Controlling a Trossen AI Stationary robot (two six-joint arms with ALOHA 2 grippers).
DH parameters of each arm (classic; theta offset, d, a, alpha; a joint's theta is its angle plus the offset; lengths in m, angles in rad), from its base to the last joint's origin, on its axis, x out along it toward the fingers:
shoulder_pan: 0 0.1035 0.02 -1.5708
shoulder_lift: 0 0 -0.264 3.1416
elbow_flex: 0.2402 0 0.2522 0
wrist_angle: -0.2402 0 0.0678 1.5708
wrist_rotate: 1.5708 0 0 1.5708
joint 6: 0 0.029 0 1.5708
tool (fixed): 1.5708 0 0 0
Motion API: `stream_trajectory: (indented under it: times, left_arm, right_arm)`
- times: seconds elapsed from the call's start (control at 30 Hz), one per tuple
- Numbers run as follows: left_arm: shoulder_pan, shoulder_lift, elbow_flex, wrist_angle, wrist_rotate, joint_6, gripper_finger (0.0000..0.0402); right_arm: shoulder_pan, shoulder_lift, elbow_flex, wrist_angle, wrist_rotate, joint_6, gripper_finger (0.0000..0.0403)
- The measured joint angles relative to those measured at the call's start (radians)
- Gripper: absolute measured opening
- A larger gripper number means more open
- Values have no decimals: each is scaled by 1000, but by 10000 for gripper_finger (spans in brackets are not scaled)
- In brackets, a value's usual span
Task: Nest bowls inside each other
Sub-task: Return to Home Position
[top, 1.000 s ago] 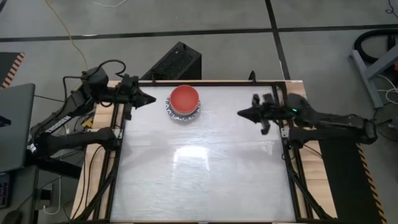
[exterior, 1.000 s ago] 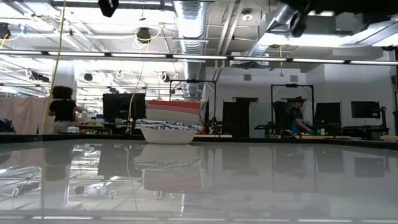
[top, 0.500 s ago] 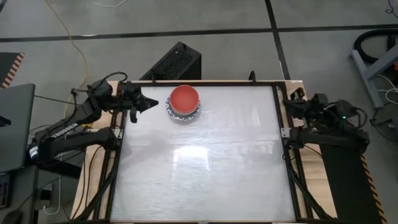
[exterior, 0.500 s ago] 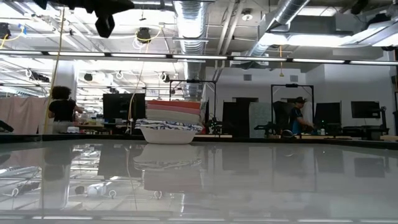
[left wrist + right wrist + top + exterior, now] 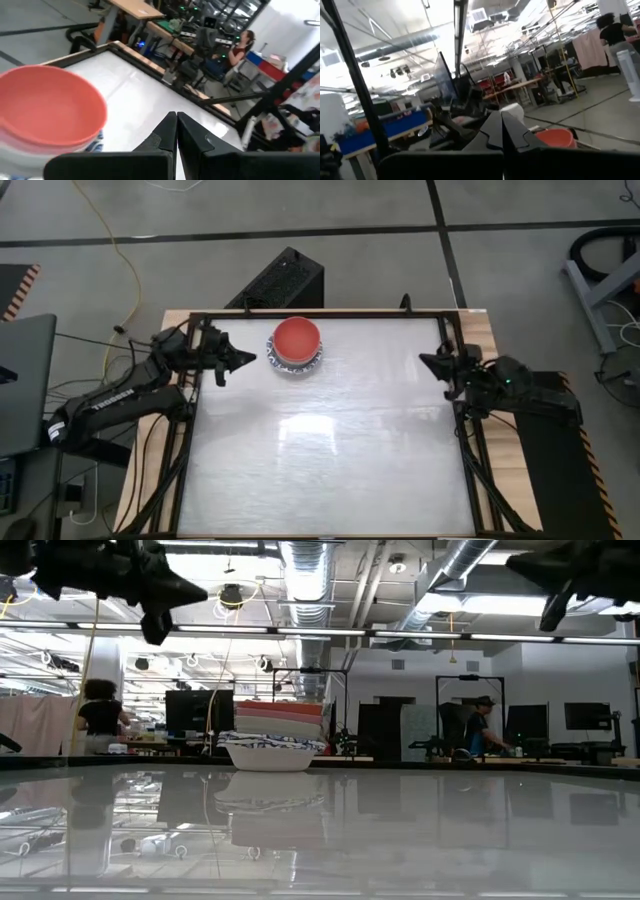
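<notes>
- Bowls (image 5: 296,345) nested far left, red on top; stacking looks done.
- My left gripper (image 5: 247,360) just beside them, right gripper (image 5: 428,361) at right edge: both closed, empty.
- Next, I judge: retreat home.
</notes>
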Motion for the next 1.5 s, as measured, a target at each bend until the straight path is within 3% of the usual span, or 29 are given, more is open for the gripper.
stream_trajectory:
  times: [0.4, 0.6, 0.83, 1.1, 1.33, 1.5]
  left_arm:
    - [0, -199, -164, 47, -208, 32, 0]
    - [-1, -227, -289, 152, -215, -20, 0]
    - [-67, -227, -425, 337, -245, -95, 0]
    - [-263, -228, -376, 291, -370, -120, 0]
    - [-527, -228, -322, 125, -688, 25, 0]
    - [-625, -279, -373, 142, -733, 53, 0]
  right_arm:
    - [58, 1, -107, 64, 2, -20, 3]
    - [80, 0, -181, 155, 8, -43, 3]
    - [80, 3, -180, 119, 40, -28, 3]
    - [80, 3, -181, 135, 53, -25, 3]
    - [80, 3, -181, 138, 54, -25, 3]
    - [80, 3, -181, 129, 53, -48, 3]
